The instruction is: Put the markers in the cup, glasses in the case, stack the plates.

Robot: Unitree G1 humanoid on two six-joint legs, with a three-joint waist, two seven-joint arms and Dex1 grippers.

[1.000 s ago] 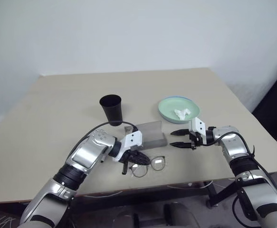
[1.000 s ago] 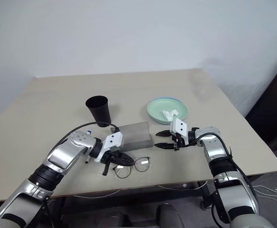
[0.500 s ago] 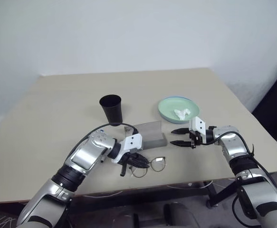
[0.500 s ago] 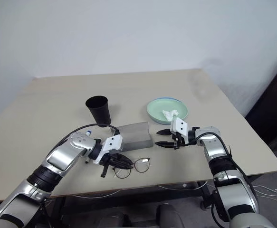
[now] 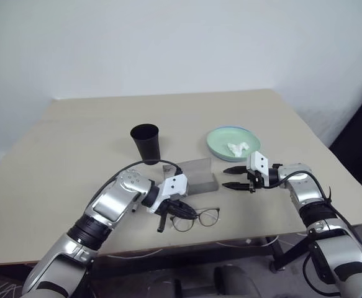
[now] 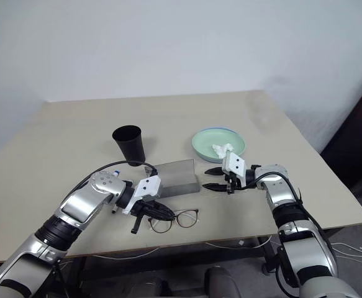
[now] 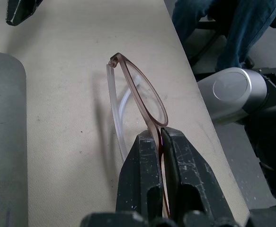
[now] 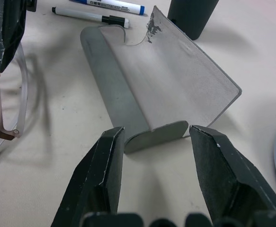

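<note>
While the left gripper [image 7: 160,137] is pinched tight on the glasses [image 5: 195,218] at one rim, they sit just in front of the case [image 5: 195,174], close to the table [image 5: 75,143] edge. The grip is on thin plastic, so the frame could twist or slip out when lifted. A skewed hold would bring them crooked to the case opening.

Behind the case on its left stands the cup [image 5: 146,143], mouth up. Two markers [image 8: 100,13] lie on the table beside the case on the cup side, not yet in the cup.

The case lies open, lid [image 8: 185,80] tilted up. Its lid could drop or the whole box could slide if the glasses nudge it.

Right of the case, the right gripper [image 8: 152,156] hovers with fingers spread, holding nothing, lined up on the case's end. Closing off-centre could shove the case rather than steady it.

Behind and right of the case, a green plate [image 5: 219,144] sits on a blue one, a tissue [image 5: 237,148] lying in it.
</note>
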